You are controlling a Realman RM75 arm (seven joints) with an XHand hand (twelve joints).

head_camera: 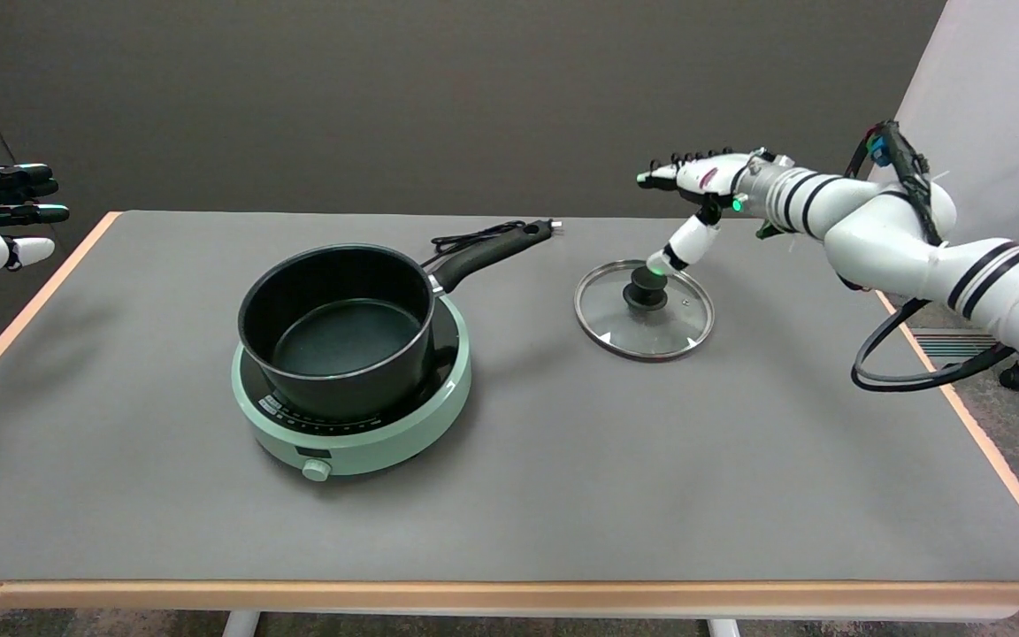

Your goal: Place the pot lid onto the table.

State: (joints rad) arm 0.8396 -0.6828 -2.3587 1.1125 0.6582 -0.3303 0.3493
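I see my right arm [907, 234] reaching in from the right edge, white with black bands, stretched roughly level above the far right part of the worktop [563, 495]. A black cable loops down beneath it.

The right hand [695, 199] is held palm down with most of its fingers extended flat and pointing away from the arm, spread apart and holding nothing. Its thumb [682, 246] angles down and forward from under the palm, and the thumb's tip, glowing green, sits at or just above the knob [645, 288] of the pot lid; I cannot tell whether it touches.

The pot lid [644, 310] lies flat on the grey worktop directly below the hand, glass with a metal rim, black knob facing up.

Well apart from the hand, on the side its fingers point toward, a black saucepan [337, 332] stands uncovered on a pale green induction cooker [355, 416]. The pan's handle [492, 252] points back toward the hand's side, with a black power cord [474, 237] lying just beyond it.
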